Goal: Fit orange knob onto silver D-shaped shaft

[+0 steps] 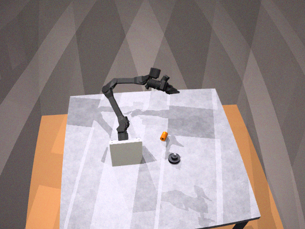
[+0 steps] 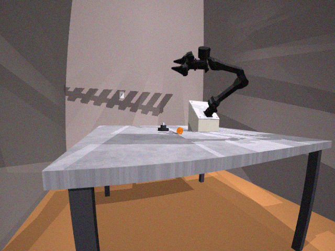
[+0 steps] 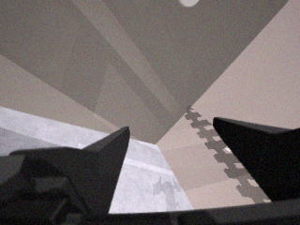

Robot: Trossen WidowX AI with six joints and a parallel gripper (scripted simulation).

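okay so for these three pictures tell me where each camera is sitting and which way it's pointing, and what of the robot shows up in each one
Top: high above the table, looking down at a slant; shows the whole arm, its base block, the orange knob and the pedestal.
Exterior: low, beyond one table corner, looking level across it; whole arm, with the open, empty gripper raised high.
Wrist: on the arm's wrist, facing outward past the table's edge at the walls; only two fingertips show.
Shared: top and exterior both show knob, pedestal and arm; the wrist view shows neither knob nor pedestal.

bare test room, grey table (image 2: 162,167), patterned walls (image 2: 135,54)
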